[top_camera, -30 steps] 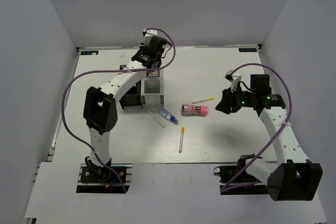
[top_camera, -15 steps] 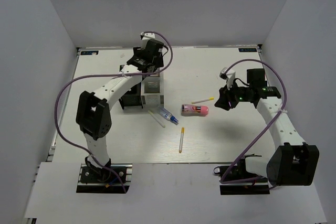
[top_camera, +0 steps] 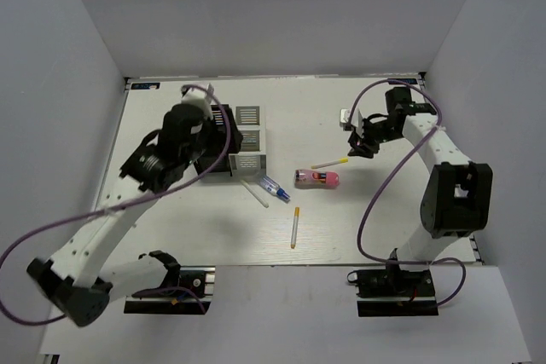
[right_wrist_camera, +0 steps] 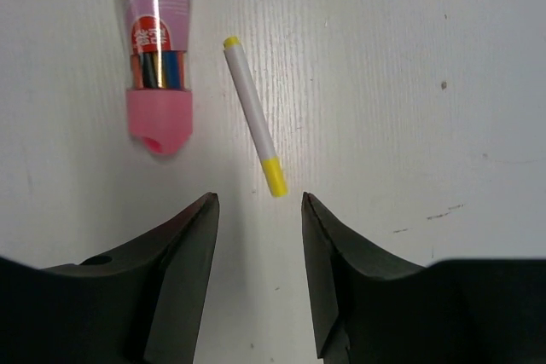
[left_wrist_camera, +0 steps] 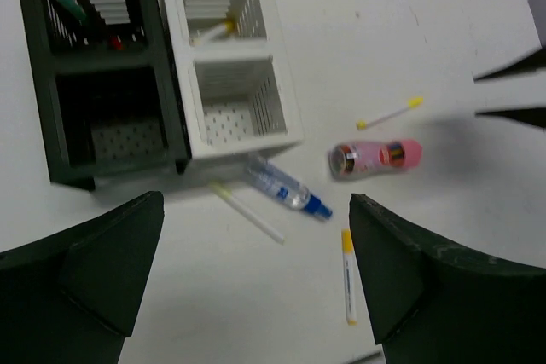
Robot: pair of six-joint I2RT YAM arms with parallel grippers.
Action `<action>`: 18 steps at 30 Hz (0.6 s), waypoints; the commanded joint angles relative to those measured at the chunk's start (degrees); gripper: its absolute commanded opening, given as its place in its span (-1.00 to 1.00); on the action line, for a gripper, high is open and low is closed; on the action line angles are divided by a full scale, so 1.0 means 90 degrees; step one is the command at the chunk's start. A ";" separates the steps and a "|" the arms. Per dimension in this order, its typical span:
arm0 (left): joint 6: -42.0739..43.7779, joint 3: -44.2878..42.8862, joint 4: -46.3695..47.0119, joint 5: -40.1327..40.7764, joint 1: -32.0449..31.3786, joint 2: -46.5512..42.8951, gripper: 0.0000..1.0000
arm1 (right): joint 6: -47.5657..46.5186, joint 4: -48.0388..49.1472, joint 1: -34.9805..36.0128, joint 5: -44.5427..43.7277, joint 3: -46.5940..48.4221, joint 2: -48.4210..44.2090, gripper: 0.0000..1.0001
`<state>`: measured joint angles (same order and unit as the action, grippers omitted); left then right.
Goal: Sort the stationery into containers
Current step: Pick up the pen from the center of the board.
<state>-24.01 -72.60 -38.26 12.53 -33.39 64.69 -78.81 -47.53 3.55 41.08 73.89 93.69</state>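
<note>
Left gripper [left_wrist_camera: 256,202] hangs high over the black box [left_wrist_camera: 102,59] and white box [left_wrist_camera: 230,50], jaws wide, empty. Right gripper [right_wrist_camera: 259,198] dips low, half open, empty, just short of a yellow-ended pen [right_wrist_camera: 253,115]. Loose on the table [top_camera: 384,210]: three such pens, one blue-clear pen [left_wrist_camera: 284,188], one pink cylinder [left_wrist_camera: 375,157].

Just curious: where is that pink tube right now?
From overhead, the pink tube lies sideways near the middle of the table, the blue pen to its left and a yellow-tipped pen just beyond it.

I saw bare table [right_wrist_camera: 409,83] all round the yellow-tipped pen [right_wrist_camera: 253,117], except where the pink cylinder [right_wrist_camera: 156,49] lay near it on one side.
</note>
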 commanded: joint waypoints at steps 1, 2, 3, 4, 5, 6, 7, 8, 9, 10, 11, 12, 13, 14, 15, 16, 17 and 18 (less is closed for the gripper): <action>-0.0447 0.0750 -0.0621 -0.0747 -0.0001 -0.0875 0.98 | -0.1223 -0.0790 0.0083 0.0065 0.0646 0.0622 0.00; -0.0525 0.1081 -0.0690 -0.0845 -0.0001 -0.1024 0.98 | -0.1369 -0.0871 0.0103 0.0026 0.0793 0.0731 0.00; -0.0584 0.1239 -0.0748 -0.0846 -0.0001 -0.1161 0.98 | -0.1758 -0.0968 0.0190 -0.0062 0.0862 0.0810 0.00; -0.0729 0.1395 -0.0749 -0.1010 -0.0001 -0.1278 0.98 | -0.1858 -0.1085 0.0249 -0.0237 0.0872 0.0859 0.03; -0.0798 0.1677 -0.0749 -0.1012 -0.0001 -0.1395 0.98 | -0.1927 -0.1077 0.0289 -0.0403 0.0863 0.0976 0.03; -0.0886 0.1796 -0.0749 -0.1089 -0.0001 -0.1599 0.98 | -0.2072 -0.1048 0.0386 -0.0472 0.0766 0.0986 0.03; -0.0984 0.1913 -0.0749 -0.1090 -0.0001 -0.1688 0.98 | -0.2161 -0.1018 0.0474 -0.0589 0.0707 0.0996 0.03; -0.1110 0.2098 -0.0749 -0.1090 -0.0001 -0.1767 0.98 | -0.2152 -0.0921 0.0542 -0.0687 0.0668 0.1025 0.03; -0.1170 0.2177 -0.0749 -0.1090 -0.0001 -0.1835 0.98 | -0.2133 -0.0814 0.0591 -0.0726 0.0571 0.1064 0.03; -0.1228 0.2236 -0.0817 -0.1090 -0.0001 -0.1894 0.98 | -0.2065 -0.0784 0.0727 -0.0765 0.0560 0.1055 0.03; -0.1296 0.2294 -0.0817 -0.1090 -0.0001 -0.1972 0.98 | -0.1958 -0.0639 0.0767 -0.0843 0.0579 0.1142 0.03; -0.1297 0.2363 -0.0817 -0.1090 -0.0001 -0.1972 0.98 | -0.1879 -0.0598 0.0806 -0.0873 0.0589 0.1201 0.03; -0.1355 0.2363 -0.0817 -0.1090 -0.0001 -0.1972 0.98 | -0.1695 -0.0559 0.0845 -0.0902 0.0637 0.1230 0.03; -0.1356 0.2363 -0.0875 -0.1090 -0.0001 -0.1972 0.98 | -0.1635 -0.0511 0.0962 -0.0931 0.0657 0.1269 0.03; -0.1356 0.2363 -0.0876 -0.1090 -0.0001 -0.1972 0.98 | -0.1586 -0.0452 0.0992 -0.1028 0.0667 0.1405 0.03; -0.1356 0.2363 -0.0943 -0.1090 -0.0001 -0.1972 0.98 | -0.1547 -0.0442 0.1060 -0.1058 0.0754 0.1435 0.03; -0.1356 0.2363 -0.0944 -0.1090 -0.0001 -0.1972 0.98 | -0.1537 -0.0461 0.1089 -0.1126 0.0784 0.1523 0.03; -0.1356 0.2363 -0.1002 -0.1090 -0.0001 -0.2030 0.98 | -0.1547 -0.0461 0.1119 -0.1214 0.0804 0.1611 0.03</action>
<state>-35.14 -51.27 -46.39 3.55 -33.39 47.99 -93.17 -52.16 12.84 32.67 79.35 106.24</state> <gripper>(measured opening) 0.992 0.513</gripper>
